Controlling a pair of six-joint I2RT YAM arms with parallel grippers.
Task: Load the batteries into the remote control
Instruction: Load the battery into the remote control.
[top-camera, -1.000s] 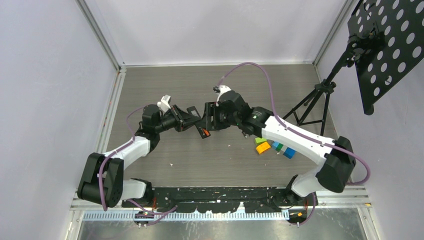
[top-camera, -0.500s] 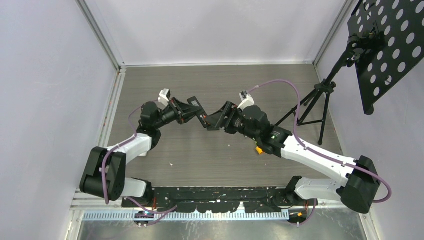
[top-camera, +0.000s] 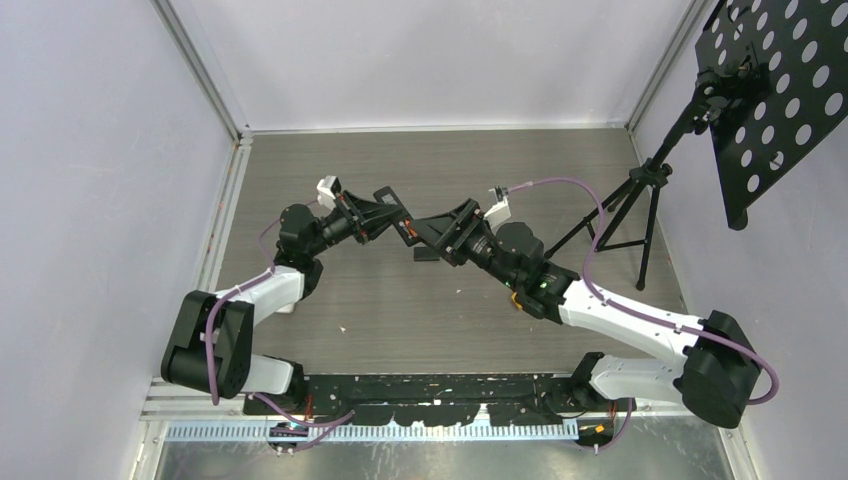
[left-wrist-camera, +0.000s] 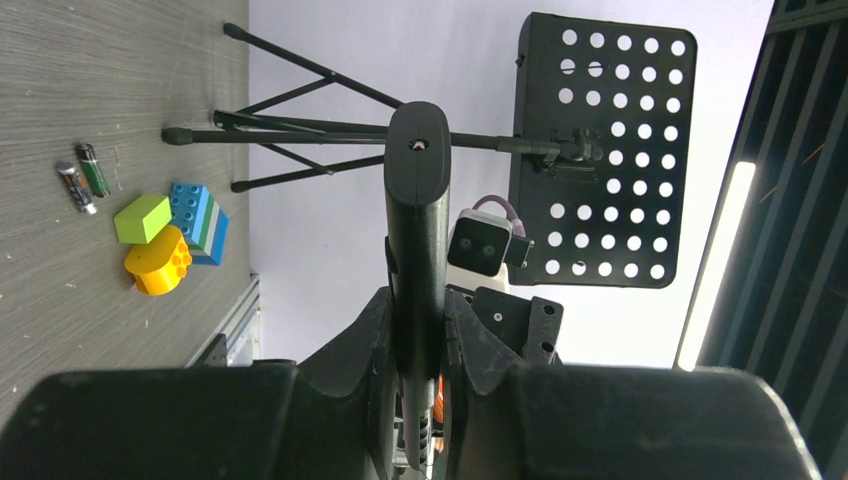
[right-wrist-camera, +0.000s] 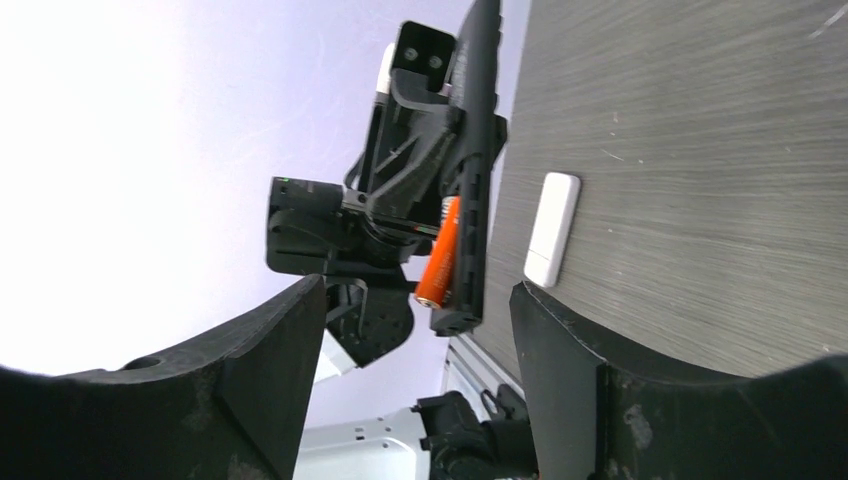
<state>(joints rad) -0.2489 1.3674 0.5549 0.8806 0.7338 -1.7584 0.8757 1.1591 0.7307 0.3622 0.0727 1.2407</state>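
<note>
My left gripper (left-wrist-camera: 418, 318) is clamped tight on the remote (left-wrist-camera: 418, 190), which stands edge-on between the fingers (left-wrist-camera: 372, 340) and juts past their tips, held up off the table (left-wrist-camera: 120, 60). My right gripper (right-wrist-camera: 417, 300) is spread wide with nothing in it. Straight ahead of its tips hangs the remote, with an orange battery (right-wrist-camera: 438, 252) lying along its open side. Just right of that, down on the wood, lies a pale flat strip (right-wrist-camera: 552, 228). Far left of my left fingers, two batteries (left-wrist-camera: 85, 178) lie side by side next to some coloured blocks (left-wrist-camera: 160, 263). Beyond the remote's tip stands a tripod stand (left-wrist-camera: 600, 150).
</note>
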